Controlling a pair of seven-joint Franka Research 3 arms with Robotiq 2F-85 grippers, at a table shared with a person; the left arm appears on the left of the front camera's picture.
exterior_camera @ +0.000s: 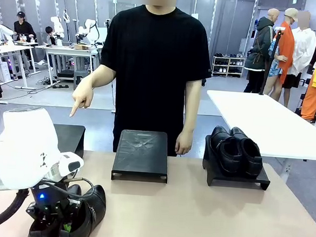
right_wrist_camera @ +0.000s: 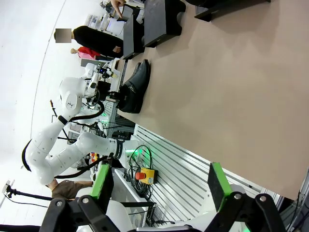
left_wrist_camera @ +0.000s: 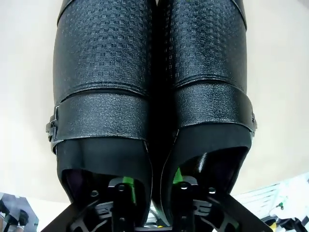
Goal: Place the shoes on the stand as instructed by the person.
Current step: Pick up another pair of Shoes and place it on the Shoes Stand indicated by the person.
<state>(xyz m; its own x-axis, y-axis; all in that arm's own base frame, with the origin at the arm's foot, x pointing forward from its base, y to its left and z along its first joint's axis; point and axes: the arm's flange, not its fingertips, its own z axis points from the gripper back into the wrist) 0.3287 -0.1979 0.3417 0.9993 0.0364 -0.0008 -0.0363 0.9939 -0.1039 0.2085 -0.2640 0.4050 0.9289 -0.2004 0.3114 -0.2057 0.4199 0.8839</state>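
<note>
One pair of glossy black shoes (exterior_camera: 86, 208) sits at the table's near left corner. My left gripper (exterior_camera: 58, 223) reaches down into it. In the left wrist view one finger goes inside each shoe (left_wrist_camera: 101, 96), and the green pads (left_wrist_camera: 126, 182) pinch the two inner walls together. My left gripper (left_wrist_camera: 152, 193) is shut on this pair. The second pair (exterior_camera: 236, 151) rests on the right black stand (exterior_camera: 251, 183). The person (exterior_camera: 151, 58) in a black T-shirt points a hand (exterior_camera: 82, 99) down toward the left stand (exterior_camera: 70, 137). My right gripper (right_wrist_camera: 159, 181) is open and holds nothing.
The middle black stand (exterior_camera: 141, 152) has a bare top. The person's other hand (exterior_camera: 183, 142) hangs beside it. Bare tan tabletop (exterior_camera: 195, 213) lies between the stands and the front edge. A white table (exterior_camera: 266, 120) stands behind at the right.
</note>
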